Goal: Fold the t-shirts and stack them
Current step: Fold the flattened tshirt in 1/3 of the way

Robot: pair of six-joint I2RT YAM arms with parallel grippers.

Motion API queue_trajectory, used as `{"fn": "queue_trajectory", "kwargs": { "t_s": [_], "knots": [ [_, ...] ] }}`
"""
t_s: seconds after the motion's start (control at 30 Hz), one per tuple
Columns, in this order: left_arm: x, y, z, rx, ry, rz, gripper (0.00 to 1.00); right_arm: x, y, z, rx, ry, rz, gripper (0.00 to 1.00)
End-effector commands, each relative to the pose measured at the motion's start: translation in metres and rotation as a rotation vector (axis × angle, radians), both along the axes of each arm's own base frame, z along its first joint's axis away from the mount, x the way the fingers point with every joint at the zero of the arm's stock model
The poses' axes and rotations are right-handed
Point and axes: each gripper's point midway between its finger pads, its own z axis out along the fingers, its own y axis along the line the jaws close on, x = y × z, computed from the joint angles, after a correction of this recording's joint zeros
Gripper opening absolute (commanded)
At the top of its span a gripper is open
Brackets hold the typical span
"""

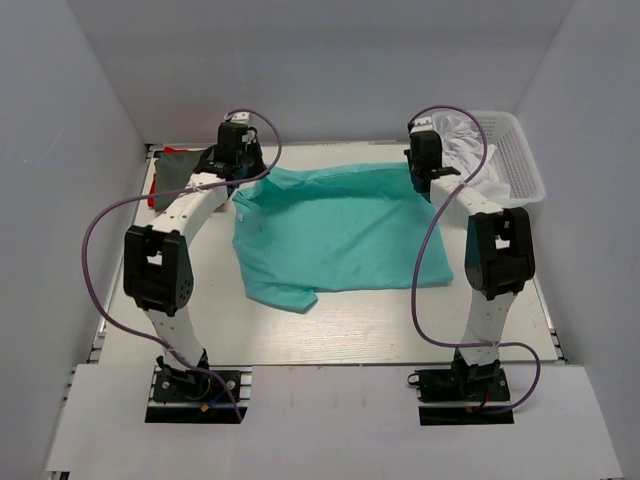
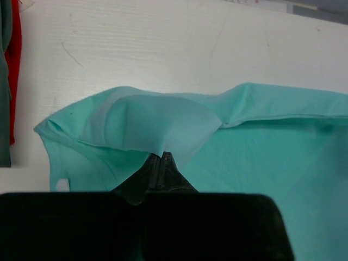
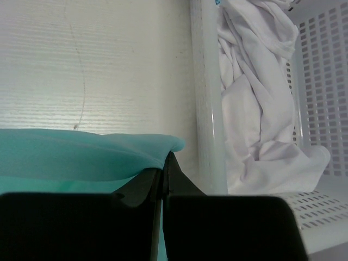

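The mint-teal t-shirt lies spread across the middle of the table, its far edge lifted at both ends. My left gripper is shut on its far left corner; in the left wrist view the cloth drapes over the closed gripper. My right gripper is shut on the far right corner, where the cloth folds over the closed gripper. A dark grey shirt lies on a red shirt at the far left; both show at the left edge of the left wrist view, grey and red.
A white lattice basket stands at the far right with white cloth in it, close beside my right gripper; its wall and the cloth fill the right of the right wrist view. Grey walls enclose the table.
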Motion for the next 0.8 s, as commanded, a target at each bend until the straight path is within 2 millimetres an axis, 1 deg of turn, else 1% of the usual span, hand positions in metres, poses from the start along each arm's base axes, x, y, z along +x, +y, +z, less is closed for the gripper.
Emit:
{"fn": "queue_trajectory", "kwargs": {
  "t_s": [0.0,0.03,0.07,0.1,0.13,0.17,0.23,0.27,0.3,0.33,0.37,0.4,0.47,0.5,0.53,0.57,0.6,0.63,0.67,0.7,0.73,0.77],
  "knots": [
    [-0.042,-0.009,-0.011,-0.024,0.096,-0.078,0.00,-0.007,-0.010,0.016,-0.034,-0.036,-0.018,0.00],
    [-0.048,-0.007,-0.013,-0.021,0.112,-0.077,0.00,-0.011,-0.013,0.012,-0.047,-0.023,-0.021,0.00],
    [-0.058,-0.006,-0.021,-0.019,0.142,-0.084,0.00,-0.015,-0.017,0.012,-0.055,-0.022,-0.032,0.00],
    [-0.064,-0.004,-0.024,-0.016,0.157,-0.084,0.00,-0.014,-0.015,0.015,-0.049,-0.045,-0.028,0.00],
    [-0.074,-0.007,-0.028,-0.029,0.190,-0.108,0.00,-0.018,-0.018,0.013,-0.057,-0.037,-0.028,0.00],
    [-0.081,-0.005,-0.032,-0.017,0.207,-0.114,0.00,-0.022,-0.016,0.006,-0.054,-0.023,-0.010,0.00],
    [-0.095,-0.001,-0.041,-0.006,0.260,-0.112,0.00,-0.026,-0.015,0.010,-0.056,-0.028,0.012,0.00],
    [-0.104,0.001,-0.050,0.000,0.291,-0.111,0.00,-0.033,-0.012,-0.002,-0.055,0.001,0.032,0.00],
    [-0.111,0.002,-0.057,-0.003,0.321,-0.102,0.00,-0.034,-0.012,0.000,-0.056,-0.002,0.037,0.00],
    [-0.118,-0.002,-0.063,-0.022,0.345,-0.127,0.00,-0.038,-0.014,-0.005,-0.059,0.011,0.035,0.00],
    [-0.127,-0.002,-0.071,-0.026,0.371,-0.135,0.00,-0.042,-0.019,-0.010,-0.073,0.024,0.022,0.00],
    [-0.132,-0.003,-0.075,-0.033,0.386,-0.144,0.00,-0.044,-0.020,-0.010,-0.083,0.026,0.021,0.00],
    [-0.138,-0.010,-0.077,-0.044,0.398,-0.183,0.04,-0.049,-0.027,-0.014,-0.105,0.040,-0.001,0.02],
    [-0.143,-0.010,-0.081,-0.042,0.415,-0.196,0.10,-0.056,-0.028,-0.024,-0.119,0.071,0.012,0.06],
    [-0.144,-0.013,-0.081,-0.050,0.415,-0.221,0.16,-0.059,-0.028,-0.025,-0.122,0.079,0.015,0.18],
    [-0.150,-0.012,-0.083,-0.045,0.442,-0.219,0.23,-0.062,-0.028,-0.031,-0.125,0.098,0.017,0.31],
    [-0.151,-0.012,-0.082,-0.044,0.448,-0.219,0.48,-0.066,-0.029,-0.035,-0.125,0.112,0.017,0.39],
    [-0.150,-0.009,-0.080,-0.027,0.446,-0.217,0.60,-0.068,-0.029,-0.035,-0.125,0.114,0.008,0.43],
    [-0.150,-0.003,-0.080,0.000,0.452,-0.191,0.85,-0.068,-0.030,-0.034,-0.114,0.108,-0.003,0.53],
    [-0.147,-0.002,-0.074,0.004,0.433,-0.185,0.94,-0.067,-0.028,-0.033,-0.110,0.103,0.001,0.59],
    [-0.143,-0.001,-0.067,0.011,0.419,-0.177,1.00,-0.073,-0.028,-0.033,-0.105,0.128,0.011,0.65],
    [-0.140,0.001,-0.060,0.012,0.406,-0.159,1.00,-0.071,-0.025,-0.028,-0.091,0.117,0.016,0.74]
  ]
}}
